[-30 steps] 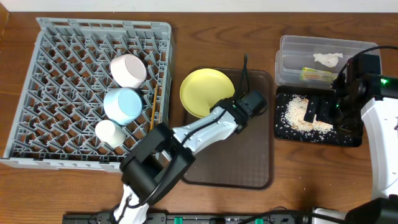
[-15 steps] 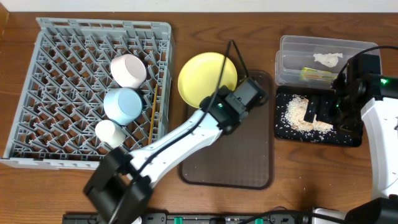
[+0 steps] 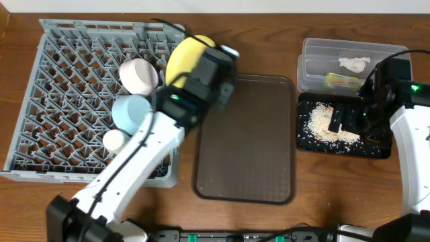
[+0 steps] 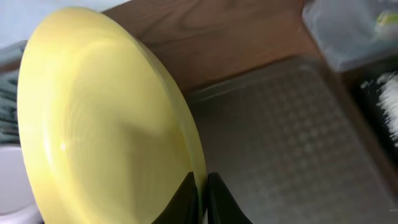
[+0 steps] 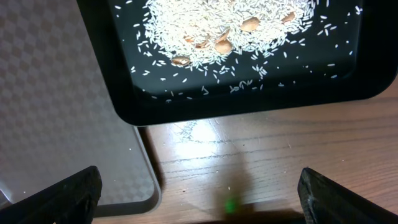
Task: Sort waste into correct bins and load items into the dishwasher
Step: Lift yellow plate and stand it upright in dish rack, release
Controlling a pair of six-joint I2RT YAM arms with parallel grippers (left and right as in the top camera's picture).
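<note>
Yellow plate (image 3: 183,55) off the bench (image 3: 242,40), tipped up on edge, at roughly 11 o'clock in the overhead view, over the right-hand rim of the grey dish rack (image 3: 107,27); not yet seated between dividers as far as can be judged. Left end effector (image 4: 200,194) pinched tight on the plate's lower rim, both fingertips pressed against the edge in the wrist view. In the rack, at 9 to 10 o'clock: white bowl (image 3: 138,75), light blue bowl (image 3: 131,113), small white cup (image 3: 114,140), lined up along its right side. Chopsticks not visible; the left arm covers that strip of rack, cannot tell where they lie. Brown serving tray (image 3: 245,134) at centre carries nothing. At 2 to 3 o'clock, clear tub (image 3: 309,48) holds the crumpled tissue (image 3: 353,64) and the green-and-orange snack wrapper (image 3: 344,80); just below it the black tray (image 3: 308,144) holds the rice scraps (image 3: 321,124). Right end effector (image 3: 344,121) hangs low over the black tray, jaws spread wide, gripping nothing. Judgement: waste sorting looks finished and the dishes are nearly all loaded; the plate is the last item seen outside the rack, and what remains is slotting it upright and letting go.
</note>
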